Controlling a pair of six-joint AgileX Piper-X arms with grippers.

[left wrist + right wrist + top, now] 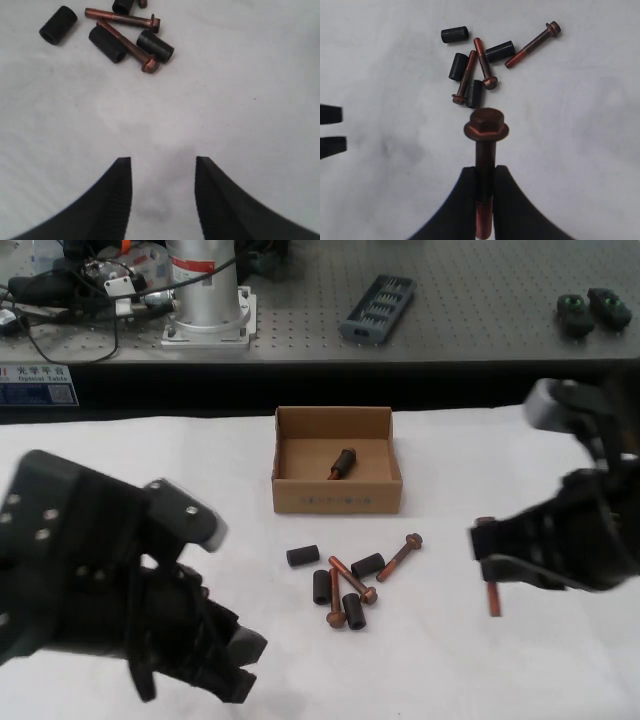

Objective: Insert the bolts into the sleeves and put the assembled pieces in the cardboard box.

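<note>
I record the right gripper [485, 171] clamped on a bolt [485, 131], right of the pile [352, 608]; the left gripper [162, 160], near-left of it, stands spread.

Left pincer [162, 160] spread apart; right pincer [485, 171] pinches a bolt [486, 131].

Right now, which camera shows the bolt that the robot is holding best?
The right wrist view: the bolt sits up close, its shank clamped in the right gripper, its hexagonal head plain. The high view shows it small, poking out below that gripper. The left wrist view looks at loose bolts and sleeves instead.
</note>
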